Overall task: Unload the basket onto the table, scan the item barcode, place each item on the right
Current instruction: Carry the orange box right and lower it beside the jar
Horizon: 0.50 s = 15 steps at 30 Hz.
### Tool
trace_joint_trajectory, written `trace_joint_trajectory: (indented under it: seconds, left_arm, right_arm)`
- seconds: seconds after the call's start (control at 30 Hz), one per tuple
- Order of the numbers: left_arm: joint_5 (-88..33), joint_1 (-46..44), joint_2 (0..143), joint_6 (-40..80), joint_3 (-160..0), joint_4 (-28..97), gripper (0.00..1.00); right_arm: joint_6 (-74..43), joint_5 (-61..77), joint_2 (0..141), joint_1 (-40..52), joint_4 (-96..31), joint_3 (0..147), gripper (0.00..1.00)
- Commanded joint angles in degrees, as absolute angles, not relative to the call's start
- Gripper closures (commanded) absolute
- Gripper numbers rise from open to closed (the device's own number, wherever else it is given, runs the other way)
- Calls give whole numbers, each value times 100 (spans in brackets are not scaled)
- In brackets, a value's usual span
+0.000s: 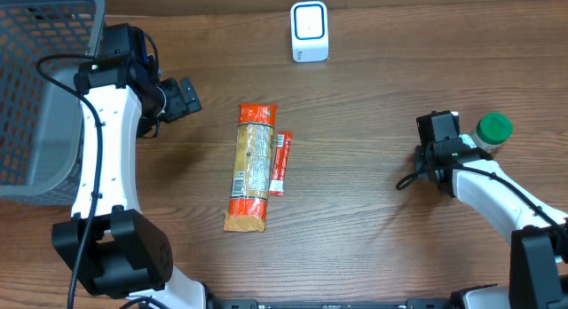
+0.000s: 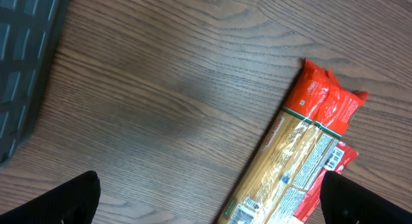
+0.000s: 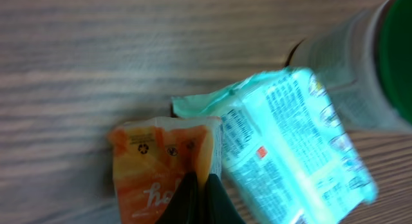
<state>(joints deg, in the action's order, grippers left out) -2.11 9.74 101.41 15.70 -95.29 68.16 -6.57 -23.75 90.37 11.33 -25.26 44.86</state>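
A long pasta packet with red ends lies flat mid-table, and a thin red stick pack lies against its right side. The white scanner stands at the back. My left gripper hovers open to the packet's upper left. In the left wrist view the pasta packet and the red stick pack lie toward the right finger, with nothing between the fingers of the left gripper. My right gripper is shut, its tips over an orange packet beside a teal packet.
A grey mesh basket fills the far left. A green-capped bottle stands just right of my right gripper, and this bottle also shows in the right wrist view. The orange and teal packets are hidden under the right arm in the overhead view.
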Motion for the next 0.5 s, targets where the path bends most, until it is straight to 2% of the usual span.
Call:
trace_joint_trajectory:
  seconds: [0.0,0.13,0.17,0.23,0.27,0.37,0.43,0.47]
  left_arm:
    - [-191,937,10154,1481,-9625,6831,0]
    - [-191,934,10154,1481,-9625,6831,0]
    - [-191,937,10154,1481,-9625,6831,0]
    - [-191,937,10154,1481,-9625,6831,0]
    - [-191,937,10154,1479,-9625,6829,0]
    - [-191,937,10154,1481,-9625,6831,0]
    - [-191,934,10154,1481,-9625,6831,0]
    - [-191,934,10154,1479,-9625,6831,0]
  right_arm:
    - [-569,-2939,8947,1061,-2298,4418,96]
    - [-572,-2932,8947,954,-2104,4418,96]
    - [-572,-2930,8947,950,-2060,4418,93]
    - [-572,-2928,8947,952,-2027,4421,66]
    - [-572,-2930,8947,952,-2023,4421,63]
    - [-572,-2939,8945,952,-2032,4434,72]
    - [-572,-2939,8945,952,-2073,4466,69]
    - [-572,-2936,8936,952,-2119,4501,53]
